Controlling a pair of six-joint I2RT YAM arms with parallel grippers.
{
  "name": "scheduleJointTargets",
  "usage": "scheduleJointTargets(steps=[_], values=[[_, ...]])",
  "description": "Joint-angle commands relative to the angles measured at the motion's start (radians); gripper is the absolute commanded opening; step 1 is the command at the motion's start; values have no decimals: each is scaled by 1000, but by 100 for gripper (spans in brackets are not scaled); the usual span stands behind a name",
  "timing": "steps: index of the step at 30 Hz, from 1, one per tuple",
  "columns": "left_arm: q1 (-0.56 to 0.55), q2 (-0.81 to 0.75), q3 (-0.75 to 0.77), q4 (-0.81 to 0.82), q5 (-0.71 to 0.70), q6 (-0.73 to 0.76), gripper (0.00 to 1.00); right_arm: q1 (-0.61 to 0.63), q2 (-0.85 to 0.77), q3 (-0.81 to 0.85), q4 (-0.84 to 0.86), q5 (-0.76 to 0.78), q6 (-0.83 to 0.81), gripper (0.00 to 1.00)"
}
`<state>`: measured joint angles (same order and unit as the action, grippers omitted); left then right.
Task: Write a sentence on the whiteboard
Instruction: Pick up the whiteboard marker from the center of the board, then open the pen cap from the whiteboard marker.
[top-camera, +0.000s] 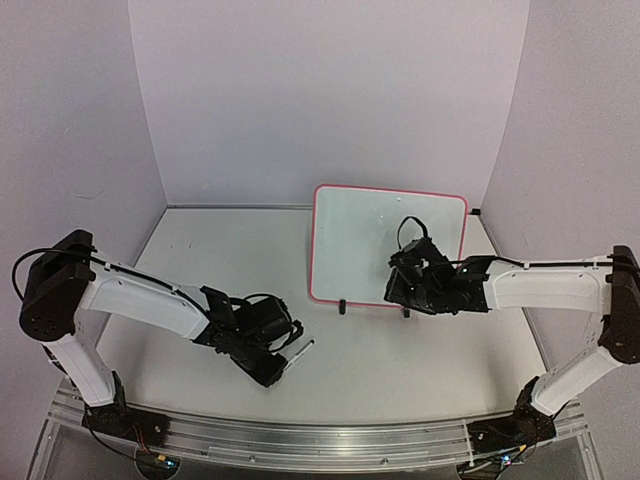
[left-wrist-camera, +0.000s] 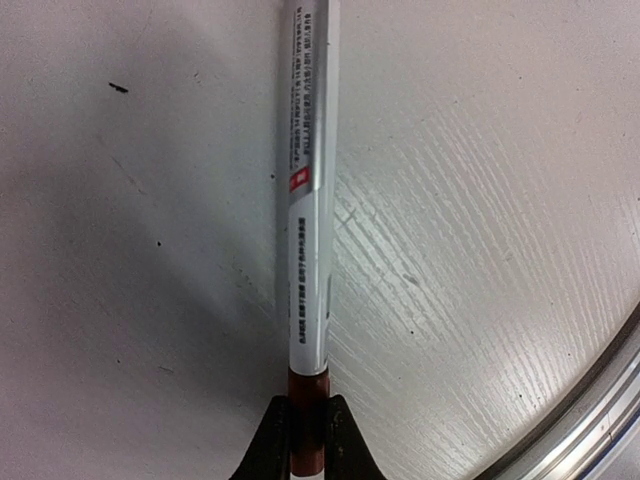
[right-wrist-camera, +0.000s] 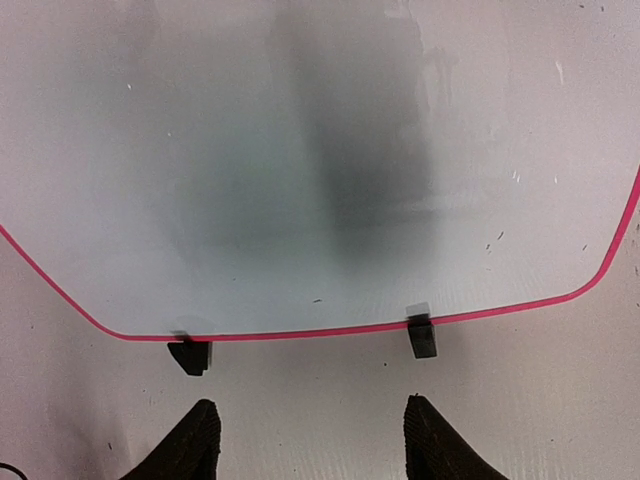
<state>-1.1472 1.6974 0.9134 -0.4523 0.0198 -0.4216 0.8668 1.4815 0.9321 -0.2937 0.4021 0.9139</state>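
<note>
Fingers (left-wrist-camera: 268, 452) of left gripper (left-wrist-camera: 307, 405) clamp the marker (left-wrist-camera: 308, 200); right gripper (right-wrist-camera: 310, 403) gapes before the blank whiteboard (right-wrist-camera: 300, 150); sentence not yet begun.

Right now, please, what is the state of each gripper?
Left gripper: closed, holding the marker by its dark red end.
Right gripper: open, holding nothing, in front of the whiteboard.

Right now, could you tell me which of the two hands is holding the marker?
The left hand, shut on the red end of the white marker. The right hand is open and empty, facing the lower edge of the whiteboard.
</note>
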Motion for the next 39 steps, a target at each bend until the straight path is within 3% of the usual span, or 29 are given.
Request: scheduleJointTargets(steps=[1,5,8,12,17,21,39], values=[[-6,-88,-40,63,-53,31,0,-86,-81,-45,71,-216,-180,64],[-6,-173,-69,114,-44,94,0,-123,-132,-4,64,-491,-351,72],[-6,-233,-100,191,55,166,0,-164,-117,26,25,-721,-441,73],[-6,-280,-109,244,169,239,0,-187,-60,42,30,-1048,-461,73],[-6,-282,-78,263,257,265,0,-183,21,75,53,-1290,-433,73],[-6,-255,-64,302,329,253,0,-153,58,98,65,-1382,-423,71],[-6,-228,-80,408,384,185,0,-25,199,141,92,-1457,-413,38]])
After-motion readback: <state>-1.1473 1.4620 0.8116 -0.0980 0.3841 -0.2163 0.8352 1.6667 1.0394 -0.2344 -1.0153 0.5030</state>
